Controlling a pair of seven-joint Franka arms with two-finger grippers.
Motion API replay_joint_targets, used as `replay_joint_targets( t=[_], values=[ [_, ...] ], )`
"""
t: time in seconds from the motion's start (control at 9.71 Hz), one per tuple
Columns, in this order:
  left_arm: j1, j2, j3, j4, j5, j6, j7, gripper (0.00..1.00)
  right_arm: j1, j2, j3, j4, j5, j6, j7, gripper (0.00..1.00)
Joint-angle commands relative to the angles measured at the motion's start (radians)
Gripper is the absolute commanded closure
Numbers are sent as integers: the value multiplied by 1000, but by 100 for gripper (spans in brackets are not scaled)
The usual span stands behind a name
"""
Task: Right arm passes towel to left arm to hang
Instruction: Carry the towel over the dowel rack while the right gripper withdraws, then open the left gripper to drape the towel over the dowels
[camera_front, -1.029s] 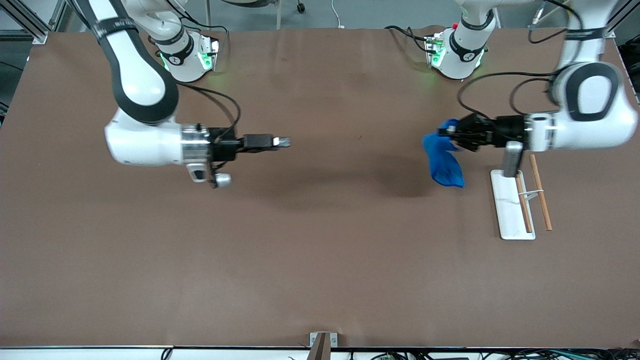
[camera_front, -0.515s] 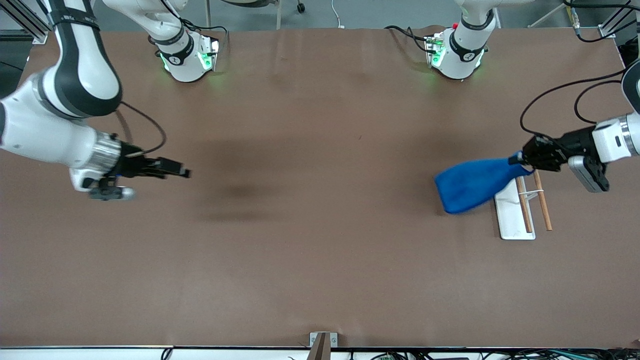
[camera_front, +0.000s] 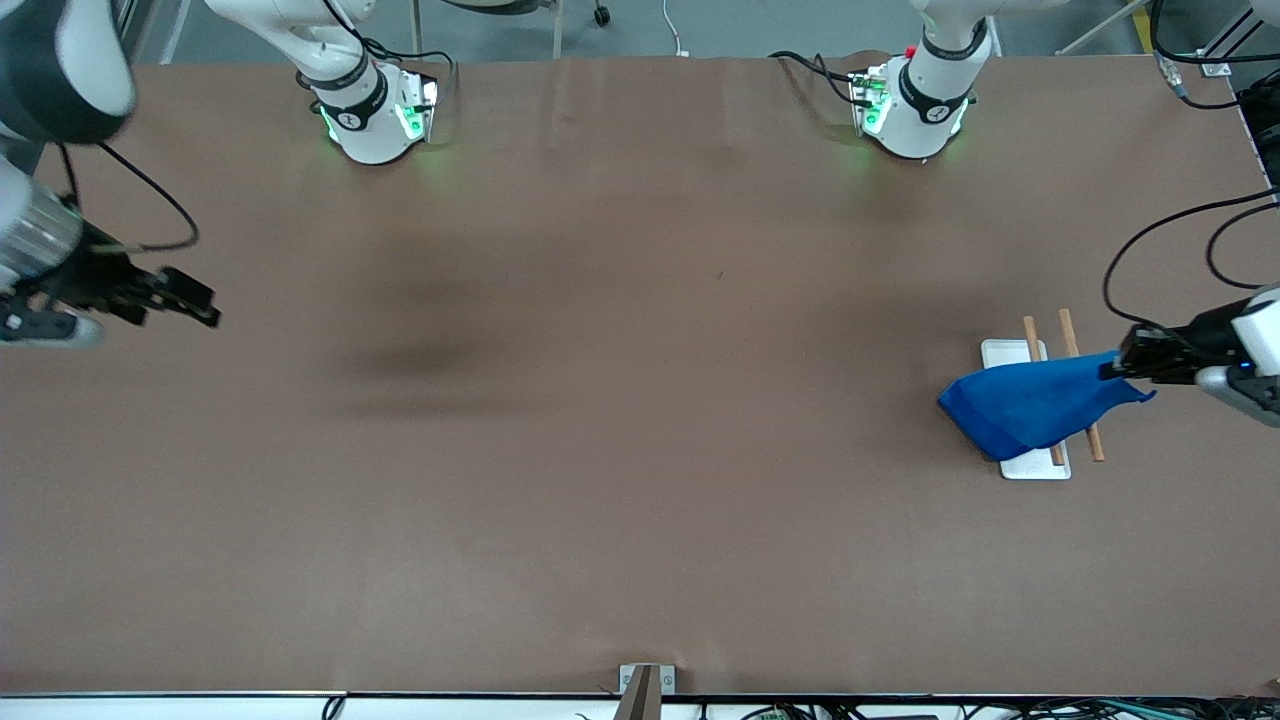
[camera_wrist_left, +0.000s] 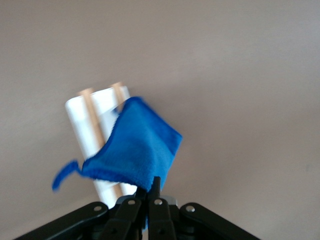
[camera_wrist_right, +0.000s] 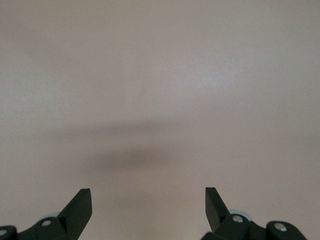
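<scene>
Currently, the right gripper (camera_front: 205, 308) hung with fingers spread apart over the surface (camera_front: 640, 450) at the right arm's end. The left gripper (camera_front: 1112, 369) was clamped on the towel (camera_front: 1030, 405), draped over the white tray (camera_front: 1035, 467) and wooden rods (camera_front: 1068, 330).

You see the towel (camera_front: 1030, 405) as a soft, fuzzy blue cloth with a matt nap and a frayed edge, pinched in the left gripper (camera_front: 1118, 366), whose black fingers (camera_wrist_left: 152, 212) look like matt plastic with small shiny rivets. The white tray (camera_front: 1040, 466) under it looks smooth and faintly glossy. The two sticks (camera_front: 1095, 440) look like bare light wood. The table (camera_front: 640, 450) is a matt brown sheet, slightly creased. The right gripper (camera_wrist_right: 148, 206) has the same dull black fingers, spread wide
</scene>
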Motion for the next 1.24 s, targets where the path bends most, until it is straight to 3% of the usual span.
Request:
replay_joint_targets(
  t=[0.0, 0.31, 0.51, 0.62, 0.72, 0.82, 1.03, 1.13],
  values=[
    [-4, 52, 67, 0, 16, 24, 78, 100, 1, 1, -16, 99, -64, -115, 13, 0],
    [-4, 63, 131, 0, 77, 26, 194, 100, -17, -4, -31, 218, -66, -244, 6, 0],
    [-1, 81, 151, -1, 80, 52, 204, 100, 4, 4, -74, 283, -60, -265, 6, 0],
    [-4, 84, 153, -3, 80, 62, 201, 85, 13, 14, -85, 297, -69, -265, 10, 0],
    [-5, 86, 153, -6, 79, 66, 188, 10, 15, 16, -92, 298, -63, -262, 7, 0],
    [-14, 84, 153, 0, 82, 76, 177, 0, 16, 13, -89, 307, -72, -262, 4, 0],
    [-39, 48, 133, 17, 146, 90, 37, 0, 9, 13, -88, 300, -78, -272, 4, 0],
    [-40, -12, 66, 16, 202, 101, -86, 0, 19, 13, -86, 301, -78, -277, 4, 0]
  ],
)
